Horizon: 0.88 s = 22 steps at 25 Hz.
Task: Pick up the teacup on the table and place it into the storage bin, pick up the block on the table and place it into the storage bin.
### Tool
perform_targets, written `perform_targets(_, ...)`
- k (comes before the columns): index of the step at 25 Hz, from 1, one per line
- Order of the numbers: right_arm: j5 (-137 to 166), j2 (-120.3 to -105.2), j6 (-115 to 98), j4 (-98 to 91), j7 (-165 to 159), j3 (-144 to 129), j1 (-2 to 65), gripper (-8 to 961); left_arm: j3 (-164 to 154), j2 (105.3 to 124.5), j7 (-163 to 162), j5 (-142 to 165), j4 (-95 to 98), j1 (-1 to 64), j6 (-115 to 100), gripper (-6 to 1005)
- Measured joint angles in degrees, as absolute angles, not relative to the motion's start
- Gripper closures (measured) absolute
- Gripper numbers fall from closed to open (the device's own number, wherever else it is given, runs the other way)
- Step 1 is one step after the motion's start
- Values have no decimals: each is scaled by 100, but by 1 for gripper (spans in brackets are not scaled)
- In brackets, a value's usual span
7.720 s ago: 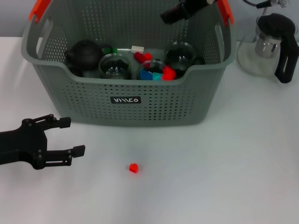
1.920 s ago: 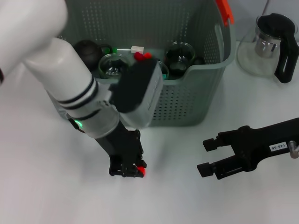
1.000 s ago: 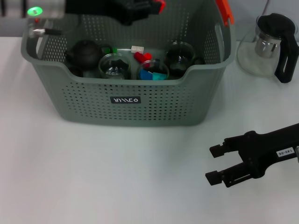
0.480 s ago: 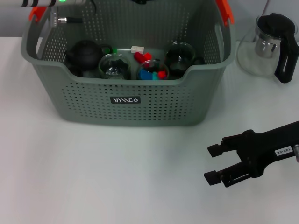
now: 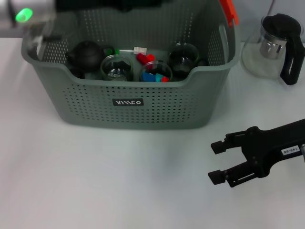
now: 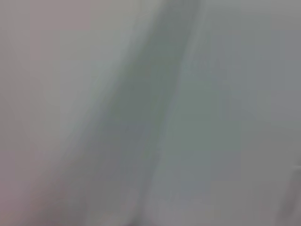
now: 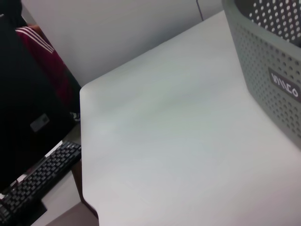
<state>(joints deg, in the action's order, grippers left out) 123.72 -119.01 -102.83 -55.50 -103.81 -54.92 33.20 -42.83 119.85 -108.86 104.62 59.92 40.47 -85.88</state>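
The grey-green storage bin (image 5: 128, 102) stands at the back middle of the table, and its labelled corner (image 7: 277, 70) shows in the right wrist view. Inside it are glass teacups (image 5: 116, 67), a black teapot (image 5: 86, 54) and coloured blocks, with a small red block (image 5: 164, 78) in the front cup. No teacup or block shows on the table itself. My left gripper (image 5: 131, 5) is a dark blur above the bin's rear edge. My right gripper (image 5: 215, 161) hovers open and empty over the table, right of the bin's front.
A glass teapot with a black handle (image 5: 276, 45) stands right of the bin. The table's far edge (image 7: 82, 141) shows in the right wrist view, with a keyboard (image 7: 37, 176) below it. The left wrist view shows only grey blur.
The left gripper let go of the small red block, which now lies in the bin's front cup. The left arm has shifted above the bin. The right gripper has moved from above the bin to lower over the table and opened.
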Motion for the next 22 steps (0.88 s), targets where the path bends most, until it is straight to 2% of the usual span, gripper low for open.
perform_targets(5, 12366, -11887, -10369, -5520, -10152, -5294, 3296, 22, -4054, 12122, -10188, 9409, 6265, 3072, -10387, 161)
perform_targets(7, 12365, -11887, -10424, -5512, -10065, -5216, 3284, 22, -3792, 12190, -9979, 9406, 6268, 2795, -10890, 48)
perform_targets(13, 12358, -11966, -10434, -5350, -9760, -5067, 3317, 22, -3431, 12459, -8998, 9981, 6151, 1802, -11200, 52)
perform_targets(22, 12356, -12012, -10236, -4605, -9060, -5055, 3664, 22, -3467, 12479, -8693, 11464, 5924, 1723, -11266, 52)
